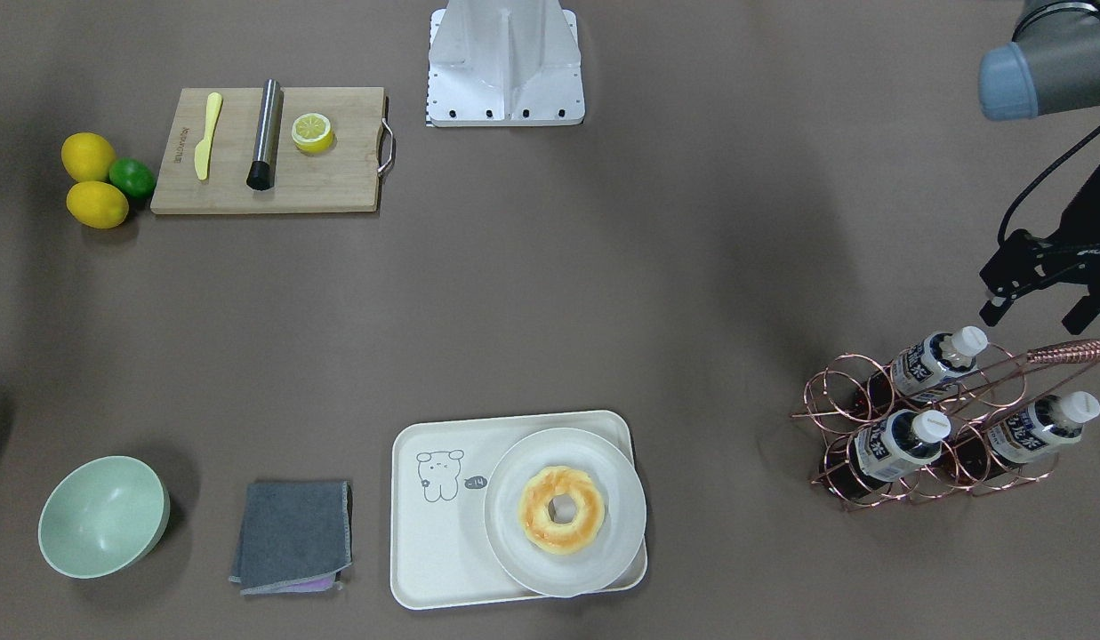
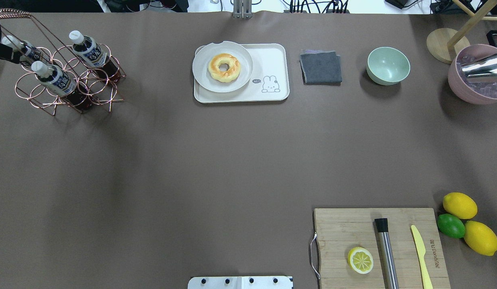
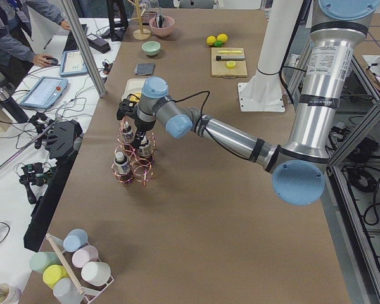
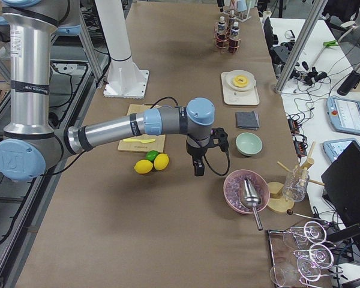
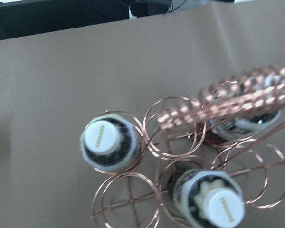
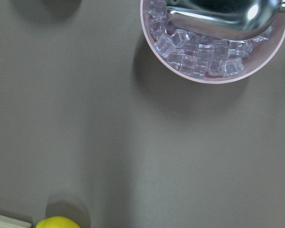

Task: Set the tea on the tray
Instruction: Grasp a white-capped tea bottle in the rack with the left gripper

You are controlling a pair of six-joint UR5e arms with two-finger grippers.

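The left claw (image 1: 1039, 311) is hovering with its fingers spread and nothing between them, close over the white cap of a tea bottle (image 1: 932, 360). That bottle is standing in a copper wire rack (image 1: 1074, 348) near the end of the table (image 1: 692, 311) on the robot's left. Two more tea bottles (image 1: 896, 442) are standing in the same rack beside it (all three are wearing the same navy-and-white label over dark brown liquid). In the front view the claw is touching neither bottle nor rack.

The tray (image 1: 434, 551) is lying well apart from the rack, along the table edge farthest from the robot. A round white plate (image 1: 514, 547) carrying a doughnut (image 1: 563, 509) is covering roughly half of the tray and overhanging its rim on one side, while the bear drawing is showing on the other half.

The right claw (image 4: 198, 167) is hanging over the table between two lemons (image 4: 153, 163) and a pink bowl of ice (image 4: 235, 193). It is open.
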